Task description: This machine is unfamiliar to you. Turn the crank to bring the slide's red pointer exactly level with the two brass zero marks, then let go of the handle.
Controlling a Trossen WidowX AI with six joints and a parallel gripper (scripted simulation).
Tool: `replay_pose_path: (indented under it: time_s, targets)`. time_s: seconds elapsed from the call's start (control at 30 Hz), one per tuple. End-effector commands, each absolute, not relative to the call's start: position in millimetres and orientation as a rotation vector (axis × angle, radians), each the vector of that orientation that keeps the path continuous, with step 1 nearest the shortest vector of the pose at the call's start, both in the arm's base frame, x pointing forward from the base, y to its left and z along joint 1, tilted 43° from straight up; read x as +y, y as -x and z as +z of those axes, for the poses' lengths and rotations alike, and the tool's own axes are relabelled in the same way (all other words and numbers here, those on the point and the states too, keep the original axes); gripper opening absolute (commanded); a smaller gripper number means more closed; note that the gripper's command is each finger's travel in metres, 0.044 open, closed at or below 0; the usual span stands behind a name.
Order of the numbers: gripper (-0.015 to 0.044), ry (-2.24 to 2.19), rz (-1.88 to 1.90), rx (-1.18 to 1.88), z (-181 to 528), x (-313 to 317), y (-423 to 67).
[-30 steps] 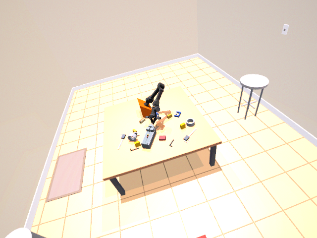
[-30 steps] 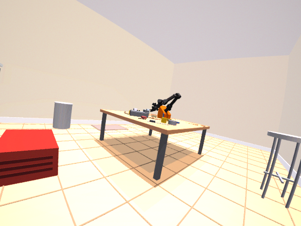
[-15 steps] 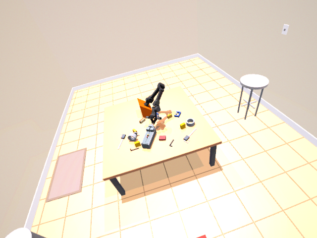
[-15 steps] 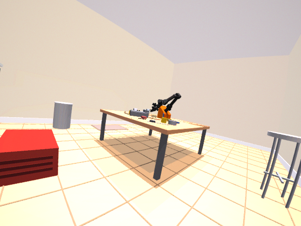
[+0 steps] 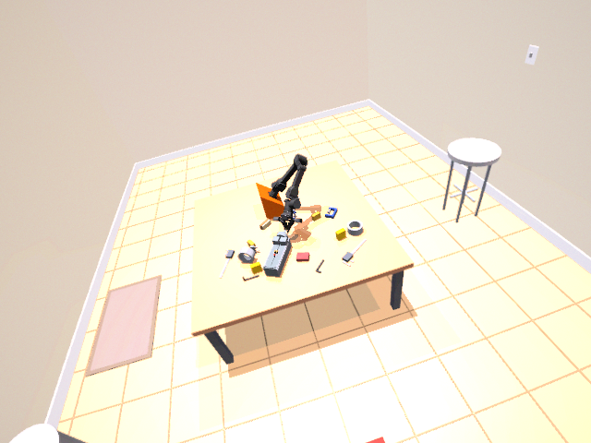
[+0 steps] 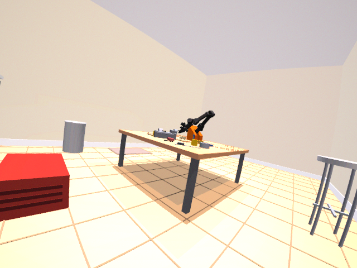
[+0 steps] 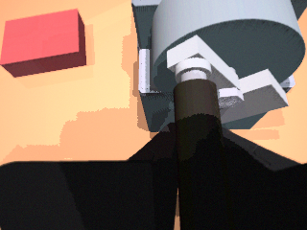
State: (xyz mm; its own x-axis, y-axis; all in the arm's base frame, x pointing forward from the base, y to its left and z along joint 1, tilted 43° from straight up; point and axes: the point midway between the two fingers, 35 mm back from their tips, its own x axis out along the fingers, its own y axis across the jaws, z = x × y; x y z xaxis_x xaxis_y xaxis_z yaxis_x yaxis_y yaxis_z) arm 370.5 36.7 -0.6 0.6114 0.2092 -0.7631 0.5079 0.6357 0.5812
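Gripper (image 7: 192, 192) clamped on the crank's dark handle (image 7: 197, 110)

We hold the handle straight ahead of the fingers, where it pins to the pale crank arm (image 7: 225, 72) on the grey drum (image 7: 230, 29). We judge it rigid and smooth, liable to slip, so we grip it mid-shaft. The machine (image 5: 277, 255) lies beyond; any red pointer on it is too small to read. A red block (image 7: 40, 40) sits up-left.
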Motion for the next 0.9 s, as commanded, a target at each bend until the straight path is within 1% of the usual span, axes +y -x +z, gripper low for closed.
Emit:
replay_pose_path:
  time_s: [0.0, 0.87]
  targets:
    - [0.0, -0.893, -0.182, 0.926, -0.6, 45.5, -374.2]
    - [0.0, -0.895, -0.182, 0.926, -22.2, 68.4, -375.3]
